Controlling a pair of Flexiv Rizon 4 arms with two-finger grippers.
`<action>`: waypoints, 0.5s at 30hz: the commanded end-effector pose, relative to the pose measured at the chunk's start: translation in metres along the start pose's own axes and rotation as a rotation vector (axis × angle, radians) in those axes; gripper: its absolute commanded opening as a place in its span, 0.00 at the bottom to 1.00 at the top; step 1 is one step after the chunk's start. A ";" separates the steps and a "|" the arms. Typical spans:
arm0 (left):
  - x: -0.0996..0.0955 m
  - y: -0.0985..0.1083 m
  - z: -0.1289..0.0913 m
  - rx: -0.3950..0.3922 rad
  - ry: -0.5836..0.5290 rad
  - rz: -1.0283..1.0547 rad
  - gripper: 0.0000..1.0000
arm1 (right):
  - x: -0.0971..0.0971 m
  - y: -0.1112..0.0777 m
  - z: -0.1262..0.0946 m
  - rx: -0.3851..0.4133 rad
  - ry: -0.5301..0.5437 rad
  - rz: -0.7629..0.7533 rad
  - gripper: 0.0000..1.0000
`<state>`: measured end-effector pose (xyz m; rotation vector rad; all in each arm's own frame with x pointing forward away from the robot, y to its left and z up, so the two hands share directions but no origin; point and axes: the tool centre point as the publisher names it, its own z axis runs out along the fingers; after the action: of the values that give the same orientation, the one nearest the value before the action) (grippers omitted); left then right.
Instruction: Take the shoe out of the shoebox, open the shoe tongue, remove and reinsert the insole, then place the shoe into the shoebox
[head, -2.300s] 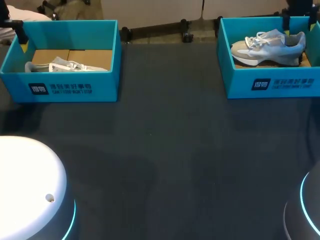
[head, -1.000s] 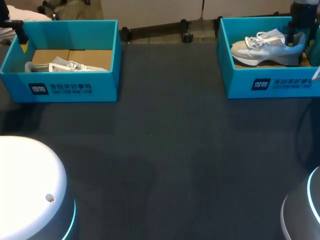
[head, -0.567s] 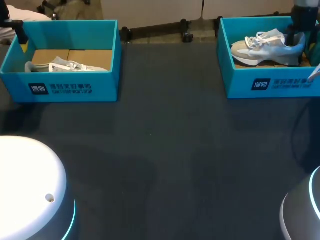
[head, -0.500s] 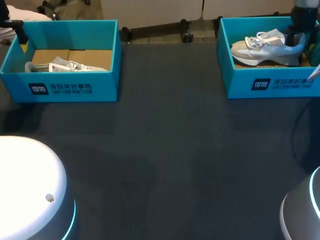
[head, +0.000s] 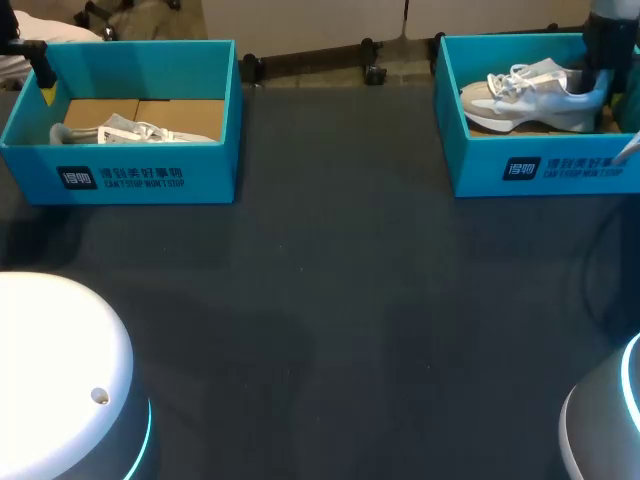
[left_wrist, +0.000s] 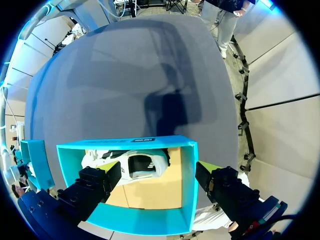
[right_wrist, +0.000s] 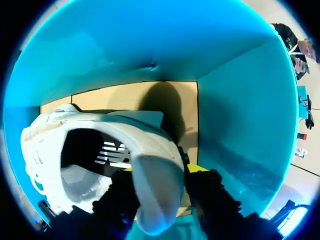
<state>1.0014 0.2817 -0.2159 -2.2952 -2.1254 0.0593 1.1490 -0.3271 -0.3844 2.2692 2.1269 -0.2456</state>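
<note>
My right hand (right_wrist: 159, 189) pinched only the heel of the shoe (right_wrist: 142, 131), so lifting risked it pivoting, slipping free or catching the shoebox (right_wrist: 240, 125) wall.

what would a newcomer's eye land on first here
Two bright teal boxes stand at the dark table's far corners: the left shoebox, holding the left shoe, and the right shoebox. There the right gripper is shut on the heel of the right shoe, while the left gripper hangs open over the left shoebox.
</note>
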 end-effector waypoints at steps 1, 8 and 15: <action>0.000 0.000 -0.001 0.000 0.002 0.001 1.00 | 0.007 0.008 0.006 0.054 0.000 -0.004 0.32; 0.000 0.000 -0.001 0.000 0.002 0.001 1.00 | 0.006 0.010 0.004 0.048 -0.006 0.002 0.96; 0.000 0.000 -0.001 0.000 0.002 0.001 1.00 | 0.006 0.014 0.008 0.054 -0.002 0.004 0.92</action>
<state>1.0014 0.2817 -0.2159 -2.2952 -2.1255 0.0595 1.1516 -0.3237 -0.3867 2.2694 2.1159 -0.2412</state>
